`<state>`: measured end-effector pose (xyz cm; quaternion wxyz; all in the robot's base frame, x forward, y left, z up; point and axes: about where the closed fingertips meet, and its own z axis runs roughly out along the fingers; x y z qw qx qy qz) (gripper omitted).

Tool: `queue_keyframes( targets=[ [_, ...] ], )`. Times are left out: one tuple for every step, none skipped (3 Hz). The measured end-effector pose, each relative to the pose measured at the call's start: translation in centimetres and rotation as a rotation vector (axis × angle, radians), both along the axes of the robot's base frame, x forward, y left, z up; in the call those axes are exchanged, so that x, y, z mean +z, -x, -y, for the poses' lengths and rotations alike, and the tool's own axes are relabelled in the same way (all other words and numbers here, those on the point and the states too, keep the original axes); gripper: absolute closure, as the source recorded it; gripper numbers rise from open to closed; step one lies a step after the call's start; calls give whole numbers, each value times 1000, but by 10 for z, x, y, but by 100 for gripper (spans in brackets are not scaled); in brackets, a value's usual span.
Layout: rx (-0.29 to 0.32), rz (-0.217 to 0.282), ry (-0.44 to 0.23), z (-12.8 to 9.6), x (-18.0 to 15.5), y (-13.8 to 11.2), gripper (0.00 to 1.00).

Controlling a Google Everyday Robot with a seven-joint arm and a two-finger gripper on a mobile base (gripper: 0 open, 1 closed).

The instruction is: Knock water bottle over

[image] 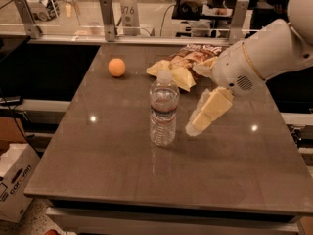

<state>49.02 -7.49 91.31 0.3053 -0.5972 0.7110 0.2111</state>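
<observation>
The table [98,170] is bare along its near edge, so there is room for a fall toward the front or the left. The bottle [163,112] stands upright near the middle of the table, cap on, with its label band around the waist. Just to its right, level with its lower half and apart from it, the gripper [195,126] hangs tilted, tip pointing down and toward the bottle. It is spread open.

The step in hand looks like the sideways sweep into the bottle. It should go best if contact lands high, above the label band. A push low on the body may only slide the bottle across the smooth top. Raising the tip before sweeping left should tip it cleanly.

Behind, the arm [259,58] reaches in from the right over the chip bag [183,65]. An orange [116,67] sits far left, well clear of a leftward fall.
</observation>
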Motion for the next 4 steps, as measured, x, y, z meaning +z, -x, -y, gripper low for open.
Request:
queue_keyframes(
  targets=[
    [44,-13,-109,-17,6,6,0],
    [87,-13,-209,-32,14,13,0],
    [118,-1,-277,-47,16,15,0],
    [124,10,-305,-57,14,14,0]
  ],
)
